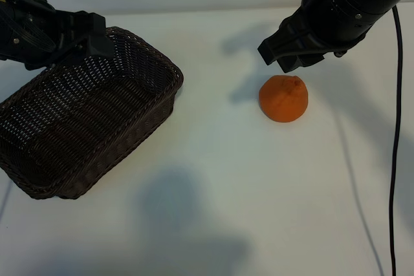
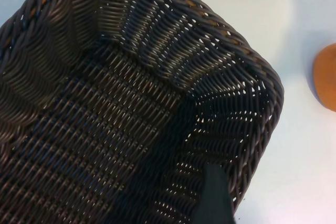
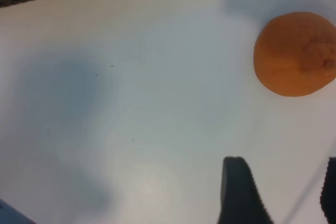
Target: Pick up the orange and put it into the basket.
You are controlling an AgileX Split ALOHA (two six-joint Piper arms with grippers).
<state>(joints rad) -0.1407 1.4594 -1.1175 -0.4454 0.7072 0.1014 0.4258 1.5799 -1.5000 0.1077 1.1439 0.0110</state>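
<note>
White tabletop point(image 1: 213, 192) ran bare under everything you had in front of you. On it the orange point(image 1: 283, 98) sat by itself, stem dimple up, well apart from the basket point(image 1: 169, 64) and touched by nothing. Your right gripper point(image 1: 289, 56) hung just above and behind the fruit, tilted downward; in its wrist view the fingers point(image 3: 239, 190) stood parted with only table between them, so it was partway open and carried nothing. The orange lay ahead of those fingertips, not yet between them.

Further out, the basket rested at the left side of the table and had nothing in it. Your left gripper point(image 1: 97, 40) was over the basket's far rim, and the left wrist view looked down into the weave. Its fingers stood wide and held nothing.

So you had done none of the task proper: the fruit was not grasped, not lifted, not in the basket. I judge this was the approach; closing on the orange, carrying it across and releasing it all remained.

No readable brand, label or writing showed anywhere; a pale mark on the right arm was too small to read.
</note>
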